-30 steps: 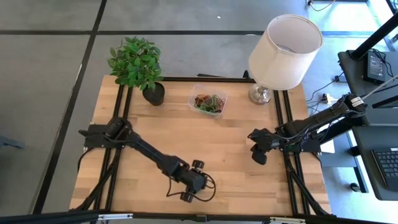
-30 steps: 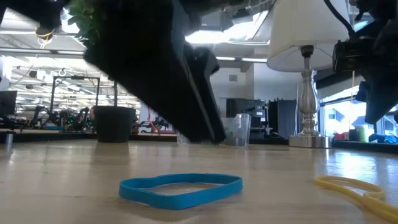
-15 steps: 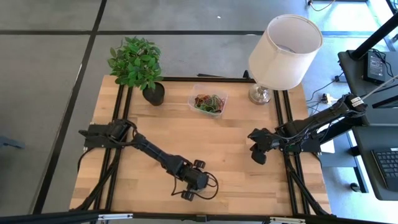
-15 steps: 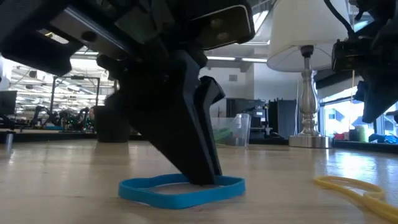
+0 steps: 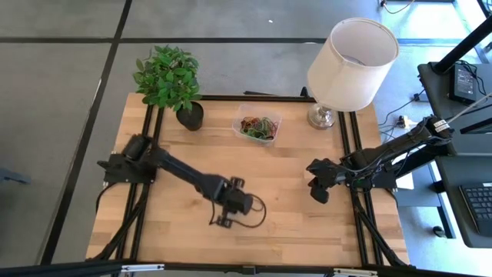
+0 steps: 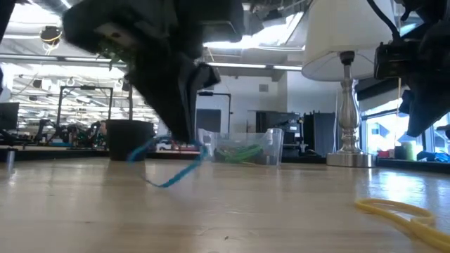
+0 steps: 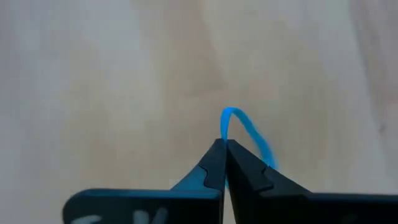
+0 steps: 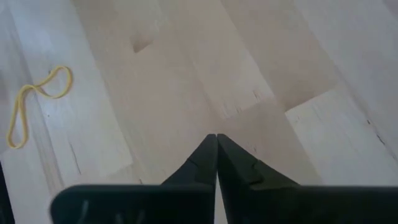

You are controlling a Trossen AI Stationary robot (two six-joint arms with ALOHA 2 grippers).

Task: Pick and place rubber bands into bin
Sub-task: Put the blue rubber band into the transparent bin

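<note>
plant (image 5: 167, 75): upper left of the high view, in a black pot (image 5: 190, 116) at the surface's far edge; not part of the task.
left gripper (image 5: 223, 221): lower centre-left of the high view, above the wooden surface (image 5: 292, 215); fingers pinched fully together on a blue rubber band (image 7: 249, 132), seen in the left wrist view as a thin loop sticking out past the tips.
blue band in low view (image 6: 169, 169): hangs clear of the surface, dangling from the dark gripper at left-centre.
bin (image 5: 257, 125): upper centre of the high view, clear tray between pot and lamp; holds a tangle of rubber bands (image 5: 260, 129), green and red visible.
lamp (image 5: 352, 61): upper right, white shade, just beside the bin's right side.
right gripper (image 5: 319, 192): right of centre, waiting over bare surface; fingers closed, nothing between them.
yellow rubber band (image 8: 34, 102): lies flat on the surface near the right gripper; lower right in the low view.
risk: grip is only on a thin edge of a floppy loop, so it could slip out on the way to the bin.
risk 2: dangling loop may catch the bin's rim and land outside.
</note>
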